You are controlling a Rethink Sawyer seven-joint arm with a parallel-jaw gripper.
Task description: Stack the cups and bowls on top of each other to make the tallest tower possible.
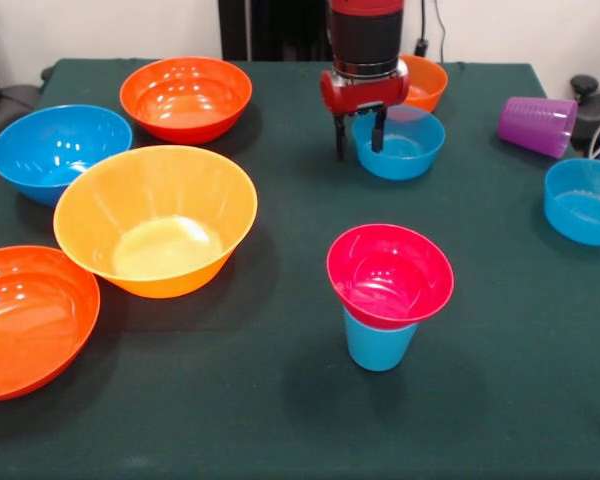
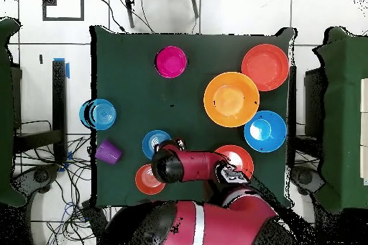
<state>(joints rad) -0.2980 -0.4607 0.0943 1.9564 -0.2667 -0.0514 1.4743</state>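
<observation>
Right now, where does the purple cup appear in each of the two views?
Front view: the purple cup lies on its side near the table's far right edge, above a small blue bowl.
Overhead view: the purple cup is at the lower left of the table, below that same small blue bowl.
Shared landmark: another small blue bowl under the hand, beside the cup.

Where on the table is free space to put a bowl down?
Bare cloth lies in front of the pink bowl on the blue cup, and between it and the purple cup. The side with the yellow-orange bowl and large red-orange bowls is crowded.
</observation>
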